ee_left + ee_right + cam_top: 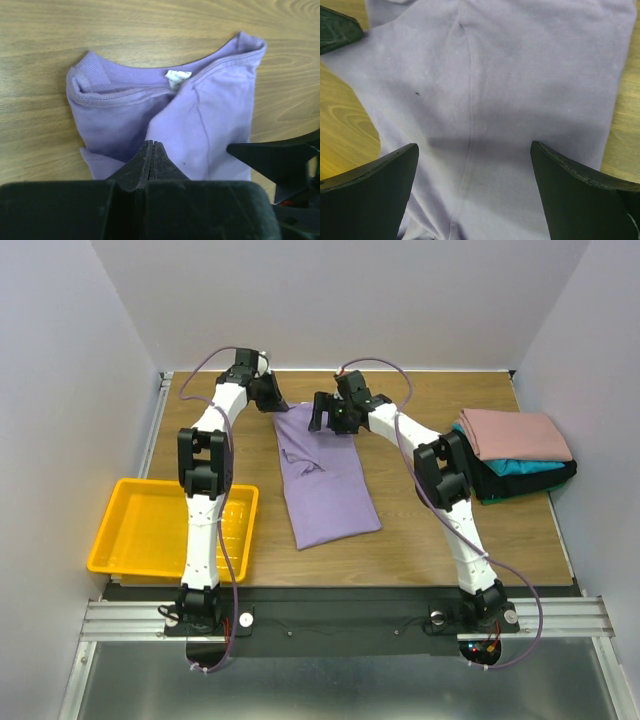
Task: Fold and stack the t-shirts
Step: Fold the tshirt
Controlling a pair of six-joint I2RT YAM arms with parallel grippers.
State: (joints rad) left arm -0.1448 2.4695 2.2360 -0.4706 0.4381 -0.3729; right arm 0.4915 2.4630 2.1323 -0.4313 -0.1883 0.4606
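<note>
left tool (151, 145): clenched; fingers meet tip to tip right over the lavender t-shirt (210, 125), just short of its collar (100, 82); cannot tell whether cloth is actually nipped between them
right tool (474, 146): released, jaws wide; hovers low over the same shirt; cloth fills the gap beneath and runs on past both fingers
shirt: lies on the bench (420, 540) as a long narrow strip, sides folded in; neck end under both tools, hem end back toward the arm bases
stack: dusty-pink t-shirt (515, 433) on teal t-shirt (505, 468) on black t-shirt (535, 480), all folded; well off to the right tool's outer side
tray: yellow tray (140, 525) beside the left arm, well behind the left tool; not involved
step (my read): cross fold, neck end over to hem
do it well: have both neck corners before any lift; right tool drops onto its corner and closes through all layers, not just the top one; confirm the left pinch has cloth, re-grip if it closed on nothing; raise both level; carry toward the hem at equal pace so the crease runs square; lay edges flush, then let go
risk: a one-sided lift skews the strip; folded-in side layers may slide out
</note>
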